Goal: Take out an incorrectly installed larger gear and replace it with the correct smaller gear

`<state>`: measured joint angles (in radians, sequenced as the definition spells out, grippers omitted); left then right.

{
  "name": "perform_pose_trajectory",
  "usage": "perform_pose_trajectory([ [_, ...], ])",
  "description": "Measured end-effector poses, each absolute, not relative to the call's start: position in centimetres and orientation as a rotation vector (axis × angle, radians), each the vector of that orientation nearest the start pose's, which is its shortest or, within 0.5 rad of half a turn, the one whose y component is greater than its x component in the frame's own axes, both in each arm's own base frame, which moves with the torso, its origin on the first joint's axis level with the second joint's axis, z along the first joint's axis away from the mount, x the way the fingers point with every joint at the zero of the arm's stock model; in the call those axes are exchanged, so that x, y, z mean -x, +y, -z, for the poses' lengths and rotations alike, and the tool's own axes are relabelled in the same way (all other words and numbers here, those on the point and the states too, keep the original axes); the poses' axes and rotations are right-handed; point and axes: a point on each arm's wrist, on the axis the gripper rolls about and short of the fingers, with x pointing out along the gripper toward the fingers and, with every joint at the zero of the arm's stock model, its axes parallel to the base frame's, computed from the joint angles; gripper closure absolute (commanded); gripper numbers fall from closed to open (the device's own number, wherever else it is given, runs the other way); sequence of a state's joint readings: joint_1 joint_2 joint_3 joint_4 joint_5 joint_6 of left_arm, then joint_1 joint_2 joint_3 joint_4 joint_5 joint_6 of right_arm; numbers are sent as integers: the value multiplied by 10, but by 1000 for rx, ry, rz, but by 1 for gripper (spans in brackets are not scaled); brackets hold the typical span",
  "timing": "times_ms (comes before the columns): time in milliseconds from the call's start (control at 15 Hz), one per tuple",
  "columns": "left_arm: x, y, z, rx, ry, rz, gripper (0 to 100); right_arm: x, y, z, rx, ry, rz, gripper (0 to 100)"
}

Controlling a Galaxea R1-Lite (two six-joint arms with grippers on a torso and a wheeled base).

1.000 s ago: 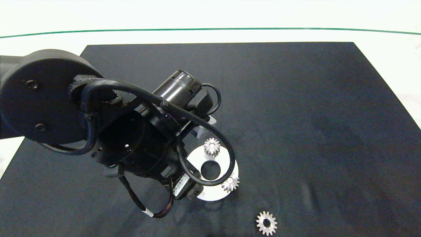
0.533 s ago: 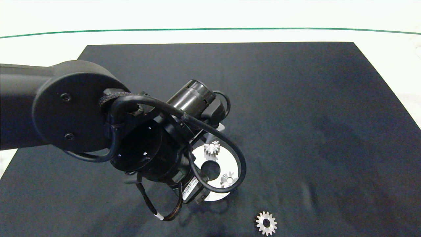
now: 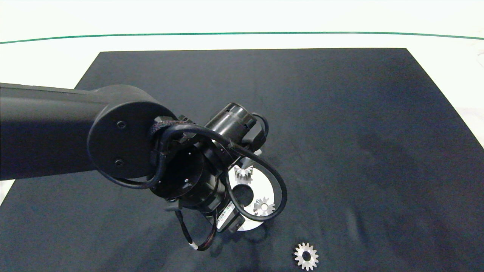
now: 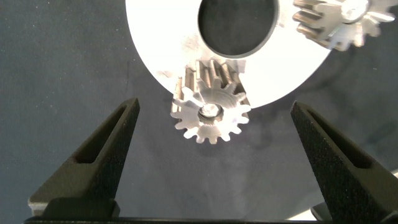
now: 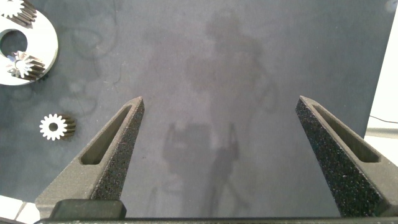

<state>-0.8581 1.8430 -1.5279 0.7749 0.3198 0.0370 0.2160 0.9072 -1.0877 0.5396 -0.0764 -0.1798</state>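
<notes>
The larger gear point(image 4: 210, 113), chunky silver with a small centre hole, stands at the rim of a white disc point(image 4: 161, 43). My left gripper point(image 4: 214, 104) hovers over it, open, one finger on each side and not touching. In the head view my left arm point(image 3: 132, 151) hides this gear. The smaller gear point(image 3: 306, 256), thick with a wide dark hole, lies on the black mat near the front edge; it also shows as the smaller gear point(image 5: 55, 126) in the right wrist view. My right gripper point(image 5: 219, 99) hangs open above bare mat, away from the disc.
Two other silver gears stand on the white disc point(image 3: 261, 189): one at the far side point(image 3: 243, 173), one at the near right point(image 3: 264, 206). The disc has a round hole point(image 3: 243, 194) in its middle. The black mat point(image 3: 359, 132) lies on a white table.
My left arm has swung right and toward the disc, now covering more of it. The gears and the disc have not moved.
</notes>
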Motion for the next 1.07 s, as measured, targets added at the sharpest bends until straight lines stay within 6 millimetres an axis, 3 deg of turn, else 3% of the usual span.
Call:
perform_pose_trajectory([
  [1067, -219, -240, -205, -657, 909, 478, 0, -68, 14, -306, 227, 342, -185, 0],
])
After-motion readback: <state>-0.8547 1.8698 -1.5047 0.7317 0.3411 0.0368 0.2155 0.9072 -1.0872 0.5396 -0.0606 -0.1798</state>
